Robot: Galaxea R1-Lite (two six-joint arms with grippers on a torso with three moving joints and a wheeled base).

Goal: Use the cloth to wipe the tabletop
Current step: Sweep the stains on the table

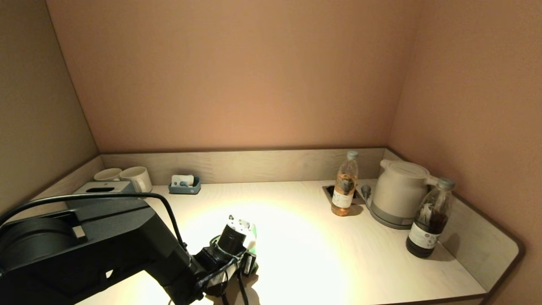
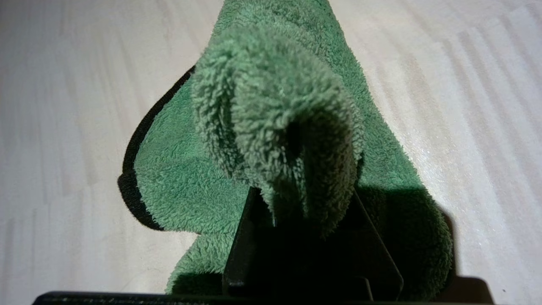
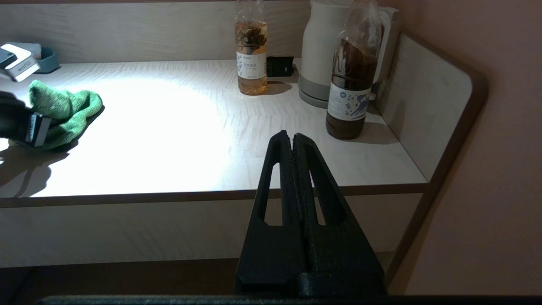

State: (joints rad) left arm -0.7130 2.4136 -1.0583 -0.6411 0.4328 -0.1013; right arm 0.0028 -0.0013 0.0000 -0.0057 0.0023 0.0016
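Note:
A fluffy green cloth (image 2: 275, 106) with a black hem lies bunched on the pale wooden tabletop (image 1: 305, 245), front left of centre. My left gripper (image 2: 296, 203) is shut on a raised fold of it, and the rest of the cloth rests on the wood. In the head view only a sliver of the cloth (image 1: 253, 237) shows beside the left gripper (image 1: 245, 254). It also shows in the right wrist view (image 3: 63, 110). My right gripper (image 3: 293, 137) is shut and empty, parked above and in front of the table's front edge, out of the head view.
An amber bottle (image 1: 345, 184), a white kettle (image 1: 398, 192) and a dark bottle (image 1: 427, 220) stand at the back right. Two mugs (image 1: 135, 178), a grey box (image 1: 101, 188) and a small tray (image 1: 185, 185) sit at the back left. Low walls border the back and sides.

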